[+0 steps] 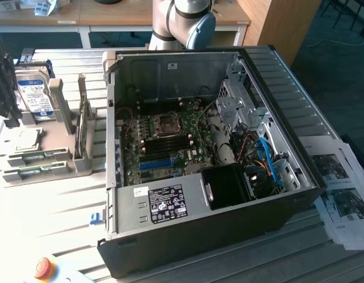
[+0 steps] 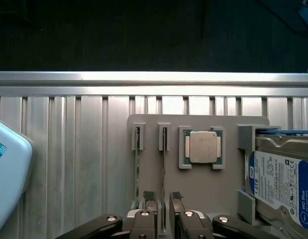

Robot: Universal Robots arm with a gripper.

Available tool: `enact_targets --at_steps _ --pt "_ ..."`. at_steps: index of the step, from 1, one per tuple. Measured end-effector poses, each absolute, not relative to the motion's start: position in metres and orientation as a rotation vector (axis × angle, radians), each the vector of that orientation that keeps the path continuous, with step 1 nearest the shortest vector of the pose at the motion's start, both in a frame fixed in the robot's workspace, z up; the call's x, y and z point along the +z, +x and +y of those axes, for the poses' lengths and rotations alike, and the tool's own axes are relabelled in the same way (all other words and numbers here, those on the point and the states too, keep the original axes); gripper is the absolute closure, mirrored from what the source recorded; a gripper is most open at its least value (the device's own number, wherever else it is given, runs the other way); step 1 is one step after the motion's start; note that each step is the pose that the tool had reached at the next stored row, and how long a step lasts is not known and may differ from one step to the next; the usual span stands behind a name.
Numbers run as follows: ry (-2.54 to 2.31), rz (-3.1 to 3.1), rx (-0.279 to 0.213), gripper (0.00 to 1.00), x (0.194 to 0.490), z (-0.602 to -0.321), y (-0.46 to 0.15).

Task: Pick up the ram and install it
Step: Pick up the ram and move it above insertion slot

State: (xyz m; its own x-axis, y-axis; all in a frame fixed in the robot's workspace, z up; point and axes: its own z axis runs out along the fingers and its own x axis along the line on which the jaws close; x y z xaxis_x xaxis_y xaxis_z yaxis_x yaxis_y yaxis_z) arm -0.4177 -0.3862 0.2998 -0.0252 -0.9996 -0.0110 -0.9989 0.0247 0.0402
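The pincer (image 2: 163,196) is spread. Its two ribbed pads (image 2: 149,195) stand on the two sides of the ram (image 2: 164,167), one pad on each side; if they already touch it, I cannot tell. The ram stands on its thin edge in a narrow slot of the grey holder (image 2: 209,194), not lifted out.

In the wrist view, a second green stick (image 2: 137,172) stands in the neighbour slot of the holder, parallel to the ram. On the ram's other side, a square silver processor chip (image 2: 203,147) lies flat in its own pocket of the holder. Past the chip, at the end of the holder, a hard drive (image 2: 281,186) with a blue and white label sits in a bigger bay. The holder lies on the ribbed metal tabletop (image 2: 84,149). Well apart from the holder, a white and light blue object (image 2: 7,172) shows at the border of the picture.

The exterior view adds what is around. Beside the holder, toward the exterior view's right, an open computer case (image 1: 170,76) lies on the tabletop. Inside it are a green motherboard (image 1: 138,147) with a row of black slots (image 1: 170,141), a blue connector strip (image 1: 155,164), a metal box with a black label (image 1: 164,203) and some blue cables (image 1: 267,162). Beyond the case from the holder lie printed papers (image 1: 341,194). In front of the holder, at the picture's lower edge, is a red button (image 1: 43,268).
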Motion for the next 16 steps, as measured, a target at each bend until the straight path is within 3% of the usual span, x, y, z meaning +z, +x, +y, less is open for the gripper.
enact_targets --at_steps 16 --pt "2.179 -2.234 -0.057 0.75 0.271 -0.387 -0.418"
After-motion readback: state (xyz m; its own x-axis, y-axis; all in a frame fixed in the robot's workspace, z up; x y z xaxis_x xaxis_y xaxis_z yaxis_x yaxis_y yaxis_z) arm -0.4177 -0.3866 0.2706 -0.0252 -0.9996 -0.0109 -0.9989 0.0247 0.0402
